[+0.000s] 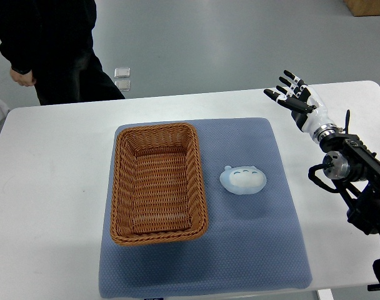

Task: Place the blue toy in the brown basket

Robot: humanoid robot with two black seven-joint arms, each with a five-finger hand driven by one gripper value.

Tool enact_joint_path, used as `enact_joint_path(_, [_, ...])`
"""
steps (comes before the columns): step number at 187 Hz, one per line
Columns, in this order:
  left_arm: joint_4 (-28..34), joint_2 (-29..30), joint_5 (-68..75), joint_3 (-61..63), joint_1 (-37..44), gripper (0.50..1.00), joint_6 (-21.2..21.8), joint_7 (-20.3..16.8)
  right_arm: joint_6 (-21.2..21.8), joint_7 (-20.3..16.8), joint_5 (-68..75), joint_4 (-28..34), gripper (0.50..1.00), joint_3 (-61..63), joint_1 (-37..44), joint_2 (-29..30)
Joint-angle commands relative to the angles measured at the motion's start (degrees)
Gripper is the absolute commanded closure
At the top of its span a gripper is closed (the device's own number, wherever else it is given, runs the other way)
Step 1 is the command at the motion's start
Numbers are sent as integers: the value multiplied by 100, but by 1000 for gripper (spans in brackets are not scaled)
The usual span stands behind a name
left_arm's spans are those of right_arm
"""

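Wicker and open-topped, the brown basket (159, 182) sits empty on the blue mat (271, 206) with the blue toy (243, 180) lying just beside its right wall, while the right hand (296, 97) hovers well apart with fingers spread and unladen, seemingly ready to reach.

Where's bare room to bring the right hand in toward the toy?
Bare mat lies between the blue toy and the right hand. It is tighter on the toy's left, where the brown basket rim runs close.
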Motion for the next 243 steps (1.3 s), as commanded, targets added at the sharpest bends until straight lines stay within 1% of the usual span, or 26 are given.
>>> enact_joint_path(1, [0, 0, 0, -8, 0, 500, 0, 0, 9, 0, 4, 0, 574, -8, -2, 4])
enact_joint_path(243, [9, 0, 0, 0, 0, 500, 0, 0, 53, 44, -5, 17, 574, -17, 95, -110])
